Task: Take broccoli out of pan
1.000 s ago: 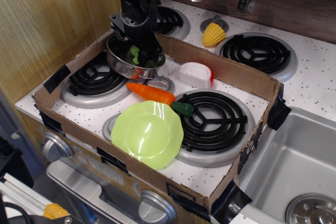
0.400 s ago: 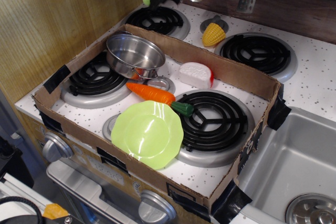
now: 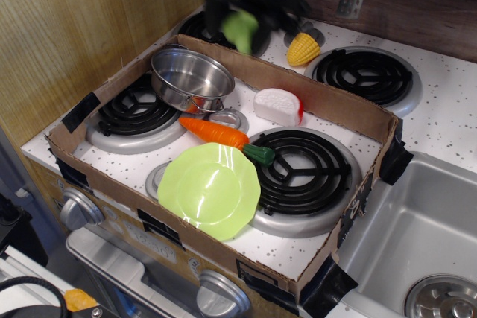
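Broccoli (image 3: 240, 30) is up in the air, out of the pan (image 3: 191, 78), gripped by the blurred black claw (image 3: 242, 24) near the top of frame, above the back-left burner (image 3: 216, 31) and just beyond the rear wall of the cardboard box (image 3: 350, 113). Claw is closed on the floret; motion blur hides exact finger positions. Pan sits empty inside the box at the back-left corner, partly over the front-left burner (image 3: 130, 113), tilted a bit, w/ its short handle hidden or unclear. Just in front of the pan lies a carrot (image 3: 216, 132), orange w/ dark green top pointing right, touching the rim of the lime plate (image 3: 209, 190) at the box's front. White & red item (image 3: 277, 106) sits right of the pan, near the box's rear wall. Corn (image 3: 302, 48) stands outside the box, behind it, just right of the claw. Front-right burner (image 3: 302, 169) lies partly under the plate's edge. Sink (image 3: 425, 243) at far right
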Controlling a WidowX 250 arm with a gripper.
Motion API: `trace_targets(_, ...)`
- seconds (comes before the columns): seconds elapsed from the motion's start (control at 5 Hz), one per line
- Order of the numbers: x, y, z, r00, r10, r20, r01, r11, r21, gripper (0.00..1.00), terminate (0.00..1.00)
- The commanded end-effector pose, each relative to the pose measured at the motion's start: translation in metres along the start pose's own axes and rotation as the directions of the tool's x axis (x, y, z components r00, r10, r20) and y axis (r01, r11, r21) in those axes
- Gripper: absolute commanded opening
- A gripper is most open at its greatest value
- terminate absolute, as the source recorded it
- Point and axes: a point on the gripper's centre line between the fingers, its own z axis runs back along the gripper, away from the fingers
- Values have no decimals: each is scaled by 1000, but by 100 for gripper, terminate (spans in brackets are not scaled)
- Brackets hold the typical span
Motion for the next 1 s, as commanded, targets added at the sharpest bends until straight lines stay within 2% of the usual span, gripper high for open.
trace_targets(0.0, 1, -29, -5, 998, 60, 11, -57, 984, -169, 0, 0)
trace_targets(0.2, 8, -46, -17, 999, 29, 34, -21, 978, -208, 0, 0)
trace_targets(0.4, 11, -51, -34, 997, 15, 80, 3, 976, -216, 0, 0)
trace_targets(0.6, 9, -55, -54, 997, 17, 76, 2, 972, -237, 0, 0)
trace_targets(0.8, 6, -49, -66, 998, 26, 63, -12, 977, -212, 0, 0)
